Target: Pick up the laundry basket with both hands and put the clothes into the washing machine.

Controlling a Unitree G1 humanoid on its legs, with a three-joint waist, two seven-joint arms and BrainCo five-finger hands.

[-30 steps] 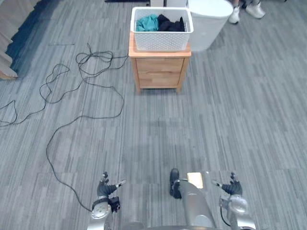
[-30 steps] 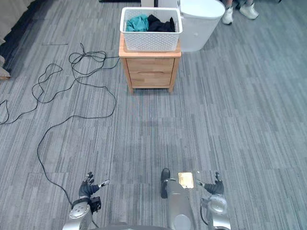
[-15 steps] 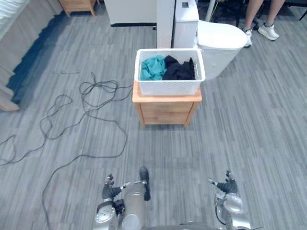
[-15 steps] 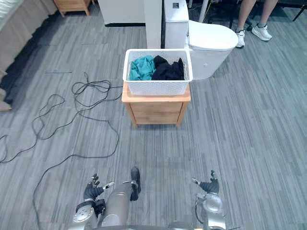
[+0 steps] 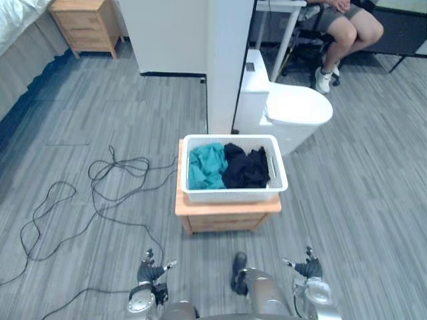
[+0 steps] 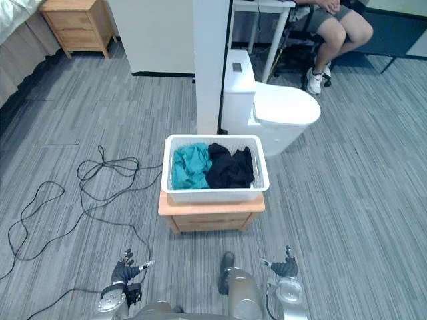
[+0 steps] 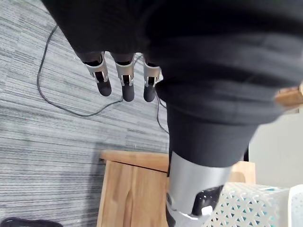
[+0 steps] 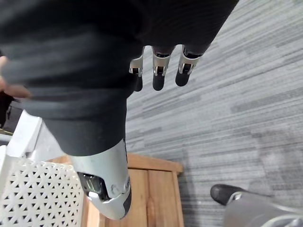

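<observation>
Both hands hang low and hold nothing: the left hand (image 5: 152,272) and the right hand (image 5: 308,269) each have their fingers straight and loosely spread, thumb out to the side. Ahead of them, between the two and well apart from either, the laundry basket (image 5: 232,195) sits on a small wooden nightstand (image 5: 227,217). It is white and rectangular, with perforated walls. A teal garment (image 5: 207,167) lies crumpled toward the left hand's side, a black garment (image 5: 245,168) toward the right's. Beyond stands a white toilet (image 5: 293,110), and past it a person (image 5: 347,23) sits.
</observation>
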